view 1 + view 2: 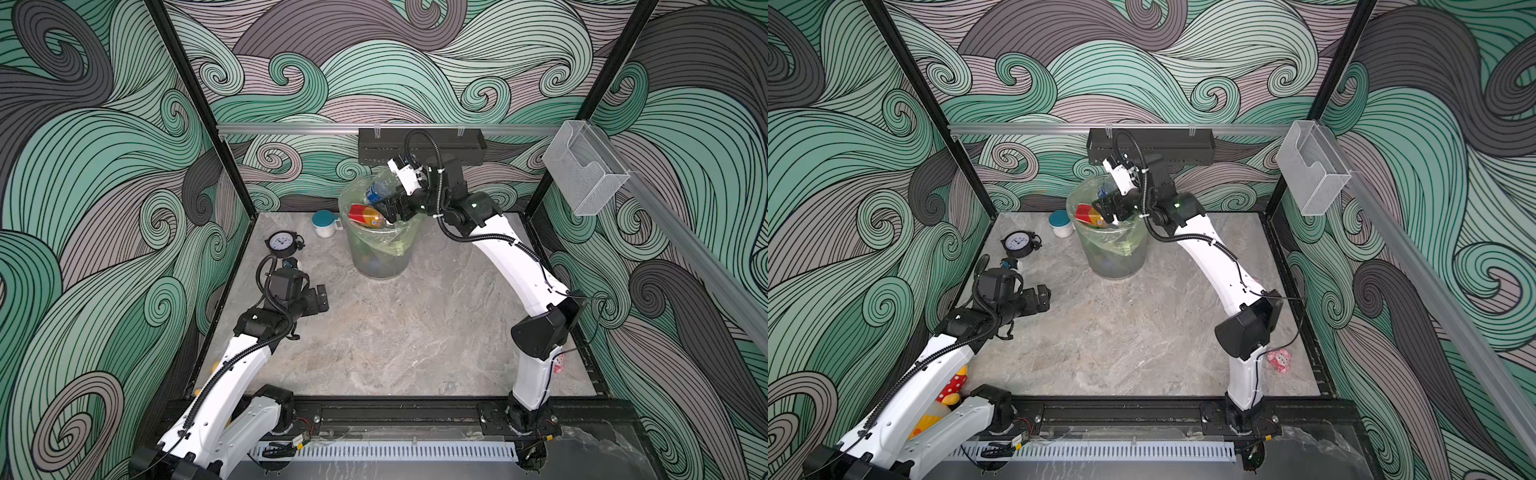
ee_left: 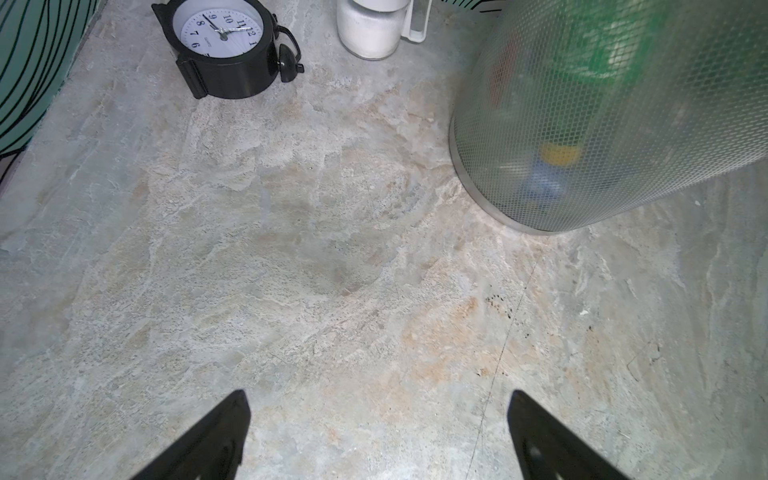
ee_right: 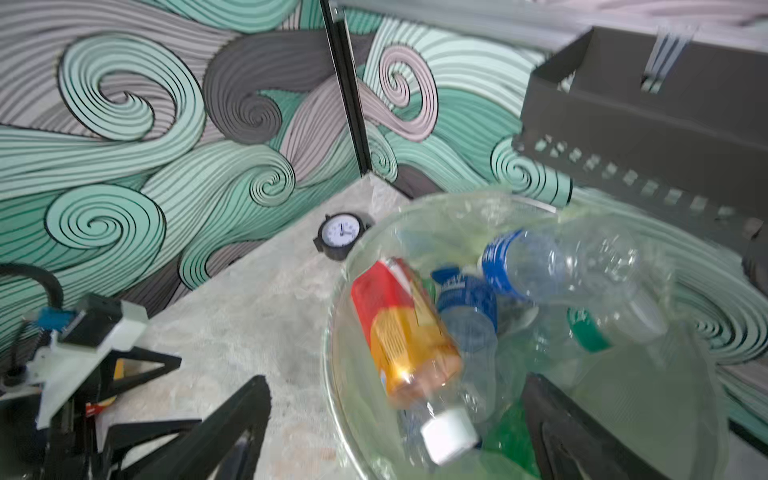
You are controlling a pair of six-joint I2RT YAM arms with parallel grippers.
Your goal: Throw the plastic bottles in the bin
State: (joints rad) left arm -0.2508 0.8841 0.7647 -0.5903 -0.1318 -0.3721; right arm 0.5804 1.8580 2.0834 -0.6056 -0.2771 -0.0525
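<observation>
Your right gripper (image 3: 395, 432) is over the mouth of the bin (image 3: 332, 353), with its two fingers (image 3: 232, 428) spread wide and gripping nothing. The red-and-yellow bottle (image 3: 403, 328) lies in the gap between them. It is inside the bin's rim, tilted, with its white cap toward the wrist camera, and it is blurred. As far as the right wrist view shows, neither finger touches it.

Past it in the bin, a clear bottle with a blue label (image 3: 540, 266) lies across the top of the pile, beyond the fingertips. A second blue-labelled bottle (image 3: 465, 299) is just beside the red-and-yellow one. Green plastic (image 3: 511, 432) shows below them, near the inner finger.

In both top views the red-and-yellow bottle (image 1: 365, 216) sits at the top of the lined bin (image 1: 374, 257), just beside the black gripper body. The bin stands at the far side of the table (image 1: 395, 332).

Your left gripper (image 2: 380, 436) is low over the table, well apart from the bin (image 2: 602, 124). Its fingers are fully parted with only bare tabletop between them. A black alarm clock (image 2: 220, 45) and a white jar (image 2: 370, 29) stand beyond it.
</observation>
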